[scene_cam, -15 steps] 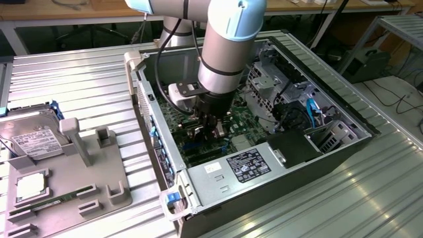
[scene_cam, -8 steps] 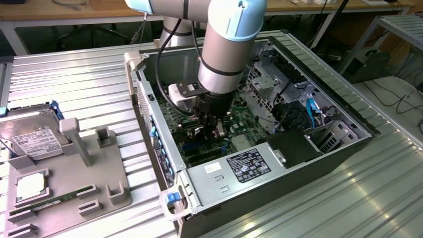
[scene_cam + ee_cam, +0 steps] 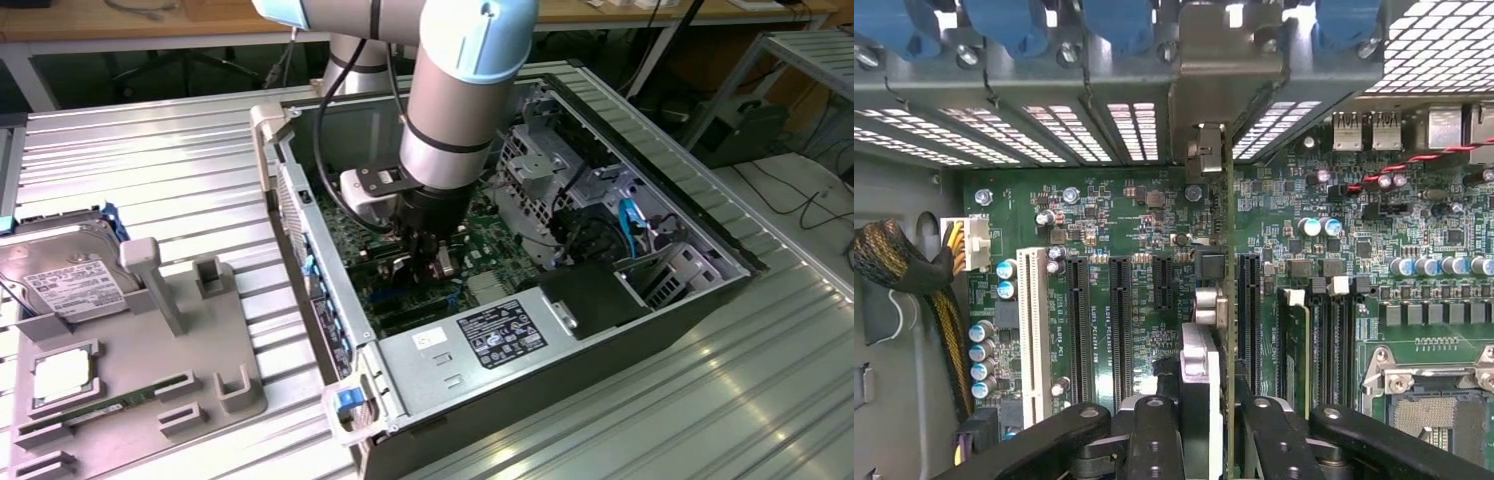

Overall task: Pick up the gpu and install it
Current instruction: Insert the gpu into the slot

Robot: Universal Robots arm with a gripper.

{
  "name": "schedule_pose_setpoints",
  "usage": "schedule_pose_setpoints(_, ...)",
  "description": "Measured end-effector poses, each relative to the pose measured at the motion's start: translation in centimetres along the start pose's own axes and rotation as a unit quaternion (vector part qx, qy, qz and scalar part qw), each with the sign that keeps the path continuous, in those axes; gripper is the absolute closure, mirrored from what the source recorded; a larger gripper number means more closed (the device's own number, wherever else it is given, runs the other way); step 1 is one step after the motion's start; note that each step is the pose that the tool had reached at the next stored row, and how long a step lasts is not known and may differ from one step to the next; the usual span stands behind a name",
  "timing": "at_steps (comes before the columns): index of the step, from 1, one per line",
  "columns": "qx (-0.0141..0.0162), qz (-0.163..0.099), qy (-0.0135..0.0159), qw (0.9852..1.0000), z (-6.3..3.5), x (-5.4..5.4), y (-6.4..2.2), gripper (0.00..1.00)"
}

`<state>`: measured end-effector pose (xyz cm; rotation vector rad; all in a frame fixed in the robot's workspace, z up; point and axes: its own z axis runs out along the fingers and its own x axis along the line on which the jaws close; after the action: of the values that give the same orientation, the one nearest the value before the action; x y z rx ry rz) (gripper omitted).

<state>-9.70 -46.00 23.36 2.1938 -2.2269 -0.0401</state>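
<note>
Inside the open computer case point(image 3: 320, 230), the gripper point(image 3: 1199, 410) clamps the gpu point(image 3: 1212, 300) edge-on above the motherboard point(image 3: 1104, 220), bracket toward the case's rear slots. Seating it well likely demands squaring the card over its slot.

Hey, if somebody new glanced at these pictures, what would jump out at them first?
Probably the big grey and blue robot arm plunging into the open computer case. Its hand grips the gpu edge-on over the green motherboard. A hard drive sits at the exterior view's left.
</note>
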Motion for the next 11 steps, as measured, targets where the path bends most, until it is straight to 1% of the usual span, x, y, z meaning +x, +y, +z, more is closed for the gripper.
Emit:
schedule_pose_setpoints(1, 0.0000, 0.000, 0.0000, 1.0000, 0.00, 0.00, 0.00, 0.72)
schedule_pose_setpoints(2, -0.0002, 0.000, 0.0003, 1.0000, -0.41, 0.01, 0.03, 0.72)
schedule_pose_setpoints(3, -0.0001, 0.000, 0.0001, 1.0000, -0.60, 0.00, 0.03, 0.72)
schedule_pose_setpoints(11, -0.0001, 0.000, 0.0001, 1.0000, -0.63, -0.07, 0.01, 0.72)
